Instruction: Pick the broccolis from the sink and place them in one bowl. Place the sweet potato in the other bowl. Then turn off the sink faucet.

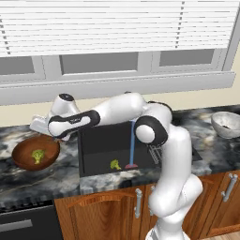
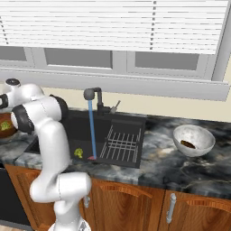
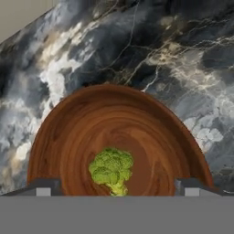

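One broccoli [image 3: 112, 168] lies loose inside the reddish-brown wooden bowl [image 3: 82, 137], seen also as the broccoli [image 1: 37, 155] in the bowl [image 1: 23, 159] on the left counter. My gripper [image 3: 117, 188] hovers just above it, open, fingertips [image 3: 44, 187] wide apart and holding nothing; the gripper [image 1: 42, 127] hangs over the bowl's middle. A second broccoli [image 1: 115, 164] rests on the floor of the black sink [image 1: 101, 145]. The sweet potato [image 2: 188, 144] lies in the grey speckled bowl [image 2: 194, 135]. The faucet [image 2: 92, 94] pours a blue stream [image 2: 92, 131].
A grey wire rack [image 2: 121, 143] covers the sink's right half. The faucet's thin lever [image 2: 116, 106] sticks out to its right. Marbled dark counter [image 2: 167, 167] surrounds the sink, with wooden cabinet doors below and a window with blinds behind.
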Available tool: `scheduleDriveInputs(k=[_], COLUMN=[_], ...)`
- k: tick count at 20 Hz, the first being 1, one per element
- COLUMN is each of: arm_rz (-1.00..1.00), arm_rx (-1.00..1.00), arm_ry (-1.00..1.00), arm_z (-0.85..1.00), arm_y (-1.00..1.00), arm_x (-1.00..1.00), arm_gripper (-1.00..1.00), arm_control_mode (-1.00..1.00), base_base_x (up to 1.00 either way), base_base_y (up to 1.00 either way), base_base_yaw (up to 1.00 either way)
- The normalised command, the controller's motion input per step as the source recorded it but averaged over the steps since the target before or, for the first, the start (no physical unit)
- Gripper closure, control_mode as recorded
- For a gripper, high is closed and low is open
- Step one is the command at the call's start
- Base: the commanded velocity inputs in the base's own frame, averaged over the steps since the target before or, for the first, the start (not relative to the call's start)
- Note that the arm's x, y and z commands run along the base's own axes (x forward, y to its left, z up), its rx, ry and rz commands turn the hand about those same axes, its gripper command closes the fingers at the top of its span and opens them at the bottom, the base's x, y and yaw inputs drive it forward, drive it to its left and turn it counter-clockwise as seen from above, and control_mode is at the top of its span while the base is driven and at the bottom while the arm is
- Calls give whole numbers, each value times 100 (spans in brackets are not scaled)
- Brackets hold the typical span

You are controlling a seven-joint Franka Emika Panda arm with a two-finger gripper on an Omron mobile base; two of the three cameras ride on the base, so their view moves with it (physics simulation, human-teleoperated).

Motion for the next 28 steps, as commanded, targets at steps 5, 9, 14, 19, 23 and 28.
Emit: scheduleDriveInputs(k=[5,9,14,19,23,28], arm_rz=[0,2,1,1,0,2], arm_rx=[3,2,2,1,0,-1], arm_ry=[-14,-10,-1,5,13,19], arm_z=[0,0,0,18,28,37], arm_y=[-100,-100,-92,-78,-65,-28], arm_x=[-39,-50,-49,-34,-11,3], arm_gripper=[-100,-100,-100,-100,-100,-100], arm_control_mode=[-100,-100,-100,-100,-100,-100], base_base_x=[0,0,0,0,0,0], base_base_y=[0,0,0,0,0,0], base_base_yaw=[0,0,0,0,0,0])
